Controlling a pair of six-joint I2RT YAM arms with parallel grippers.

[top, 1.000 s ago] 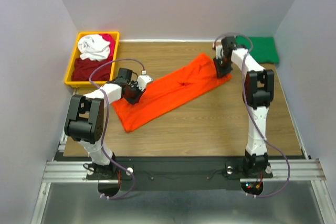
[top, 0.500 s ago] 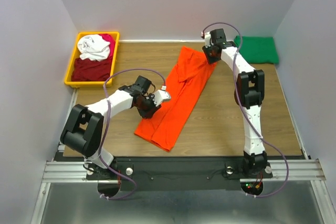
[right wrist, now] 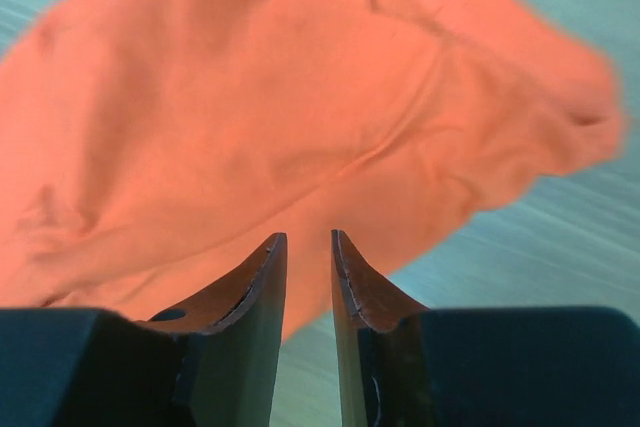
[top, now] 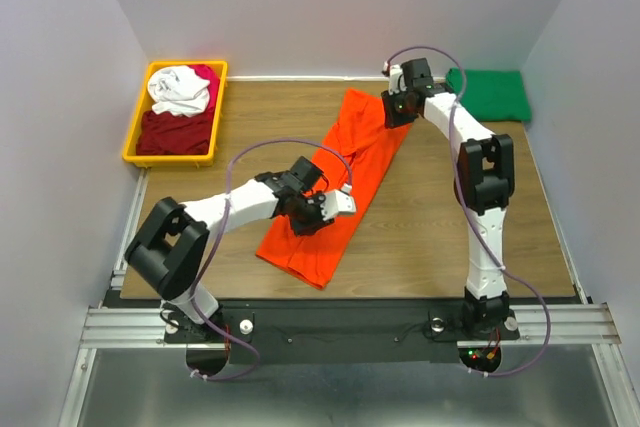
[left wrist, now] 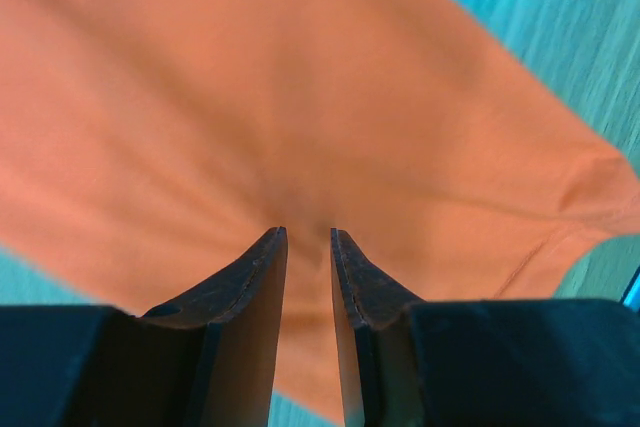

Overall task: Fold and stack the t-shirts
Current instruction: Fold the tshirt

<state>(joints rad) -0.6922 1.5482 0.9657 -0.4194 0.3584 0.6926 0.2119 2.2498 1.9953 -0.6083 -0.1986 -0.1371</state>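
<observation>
The bright orange t-shirt (top: 345,172) lies on the table as a long folded strip, running from back centre to front left of centre. My left gripper (top: 318,215) hovers over its near half. In the left wrist view, its jaws (left wrist: 308,237) stand a little apart with nothing between them and orange cloth (left wrist: 300,97) below. My right gripper (top: 393,112) is at the strip's far right edge. Its jaws (right wrist: 308,239) are also slightly open and empty over the cloth (right wrist: 250,127). A dark green t-shirt (top: 492,94) lies folded at the back right.
A yellow bin (top: 135,137) at the back left holds a white t-shirt (top: 180,89), a dark red one (top: 175,132) and a magenta one (top: 207,75). Grey walls close in the table on three sides. Bare wood shows right of the orange strip.
The orange shirt swung from a wide left-right slant to a steeper strip, then stayed put. My left gripper moved right across it. My right gripper shifted left at the back.
</observation>
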